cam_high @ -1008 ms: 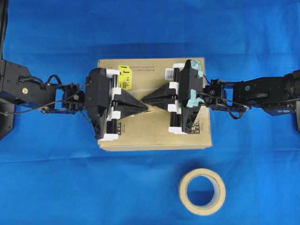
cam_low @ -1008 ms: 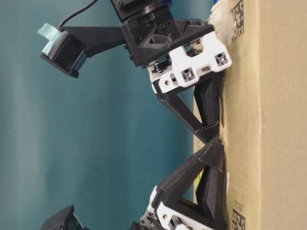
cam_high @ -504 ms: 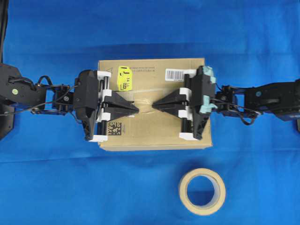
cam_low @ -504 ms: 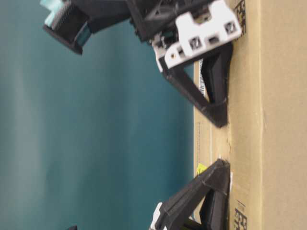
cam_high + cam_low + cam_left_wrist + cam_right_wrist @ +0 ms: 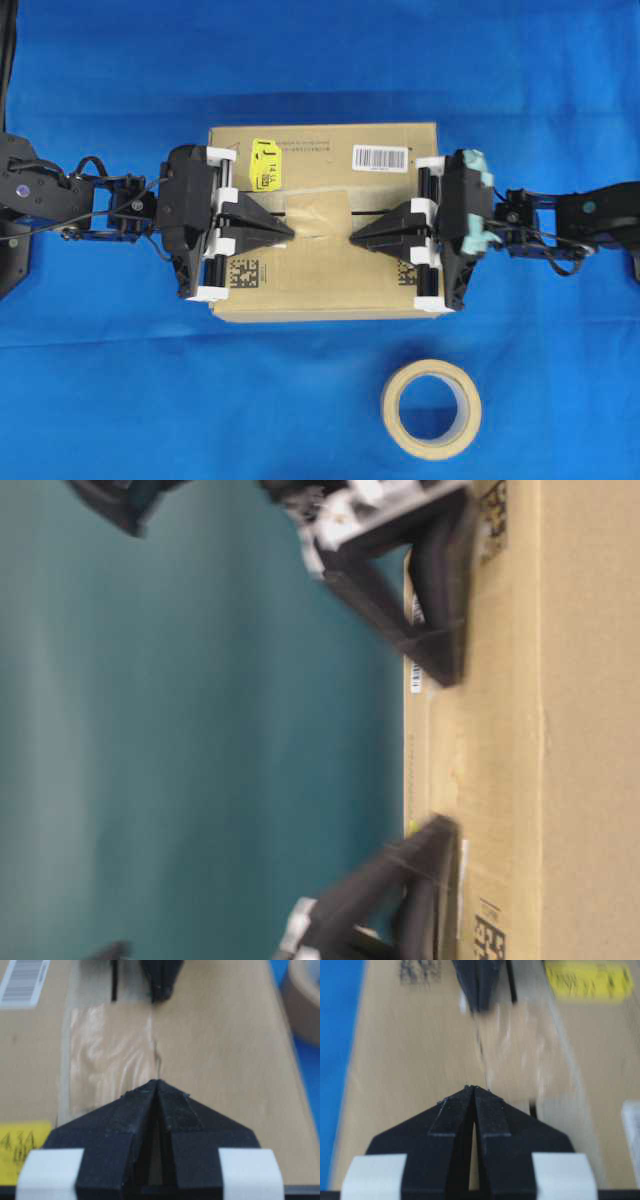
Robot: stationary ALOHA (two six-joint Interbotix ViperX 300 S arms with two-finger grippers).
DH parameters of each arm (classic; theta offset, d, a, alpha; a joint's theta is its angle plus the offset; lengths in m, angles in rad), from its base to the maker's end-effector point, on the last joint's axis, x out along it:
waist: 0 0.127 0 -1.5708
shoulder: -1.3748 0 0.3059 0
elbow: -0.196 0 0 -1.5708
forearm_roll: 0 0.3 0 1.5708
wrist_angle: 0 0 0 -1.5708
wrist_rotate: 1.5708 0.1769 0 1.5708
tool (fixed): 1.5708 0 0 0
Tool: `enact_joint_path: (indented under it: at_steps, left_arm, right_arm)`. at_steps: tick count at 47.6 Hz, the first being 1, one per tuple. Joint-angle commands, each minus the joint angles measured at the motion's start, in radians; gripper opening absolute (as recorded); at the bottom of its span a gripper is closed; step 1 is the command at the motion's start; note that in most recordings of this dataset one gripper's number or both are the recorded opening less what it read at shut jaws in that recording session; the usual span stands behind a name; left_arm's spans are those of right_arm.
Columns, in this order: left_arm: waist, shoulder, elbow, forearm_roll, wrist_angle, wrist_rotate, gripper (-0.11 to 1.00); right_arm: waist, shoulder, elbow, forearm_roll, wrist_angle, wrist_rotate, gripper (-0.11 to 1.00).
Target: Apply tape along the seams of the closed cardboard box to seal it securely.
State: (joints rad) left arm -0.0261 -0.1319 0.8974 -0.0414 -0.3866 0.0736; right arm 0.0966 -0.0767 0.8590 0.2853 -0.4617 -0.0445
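While both jaws are closed and empty, left tool and right tool flank the tape on the cardboard box.

In the overhead view the cardboard box sits mid-frame with the tape at the centre of its top, the left gripper just left of it, the right gripper right, and a tape roll lower right.
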Motion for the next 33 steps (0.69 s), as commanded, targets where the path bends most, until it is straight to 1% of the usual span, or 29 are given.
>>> enact_joint_path:
  at_steps: [1, 7, 12, 21, 29, 33]
  left_arm:
    - [0.011, -0.067, -0.052, 0.003, 0.029, 0.008, 0.0]
    - [0.021, -0.161, -0.055, 0.003, 0.1, 0.041, 0.0]
    - [0.021, -0.247, -0.015, 0.003, 0.126, 0.054, 0.0]
    - [0.021, -0.448, 0.117, 0.002, 0.143, 0.044, 0.0]
    - [0.021, -0.686, 0.232, 0.002, 0.239, 0.04, 0.0]
    - [0.021, -0.787, 0.282, 0.002, 0.27, 0.037, 0.0]
  right_arm:
    - [-0.006, -0.091, -0.032, -0.002, 0.015, -0.023, -0.02]
    - [-0.012, -0.207, -0.026, -0.002, 0.089, -0.066, -0.02]
    - [-0.014, -0.316, 0.008, -0.002, 0.146, -0.078, -0.02]
    - [-0.014, -0.529, 0.12, 0.0, 0.218, -0.078, -0.02]
    - [-0.012, -0.73, 0.221, -0.002, 0.345, -0.08, -0.02]
    - [-0.014, -0.799, 0.261, -0.002, 0.403, -0.08, -0.02]
